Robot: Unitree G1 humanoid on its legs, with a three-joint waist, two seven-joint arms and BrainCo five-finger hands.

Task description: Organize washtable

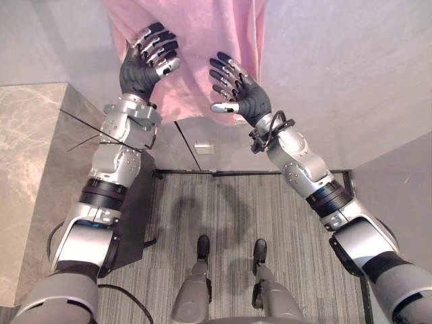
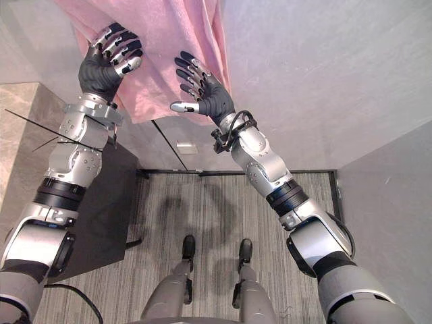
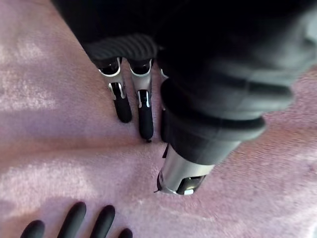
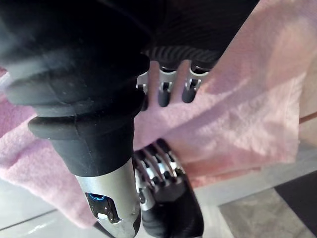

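Observation:
A pink towel (image 1: pixel 196 40) hangs flat against the grey wall in front of me. My left hand (image 1: pixel 138 71) is raised against its left part, its fingers (image 3: pixel 143 109) lightly bent with their tips pressing into a crease of the cloth. My right hand (image 1: pixel 243 94) is held up at the towel's lower edge, fingers straight and spread, thumb out to the side. In the right wrist view its fingers (image 4: pixel 166 94) lie on the towel (image 4: pixel 247 114), with the left hand (image 4: pixel 163 183) just beside them. Neither hand has cloth pinched.
A marble counter (image 1: pixel 34 169) runs along my left, with a dark cabinet side (image 1: pixel 135 202) below it. The grey wall (image 1: pixel 337 67) carries a small white plate (image 1: pixel 204 147) under the towel. Striped carpet (image 1: pixel 229 216) covers the floor.

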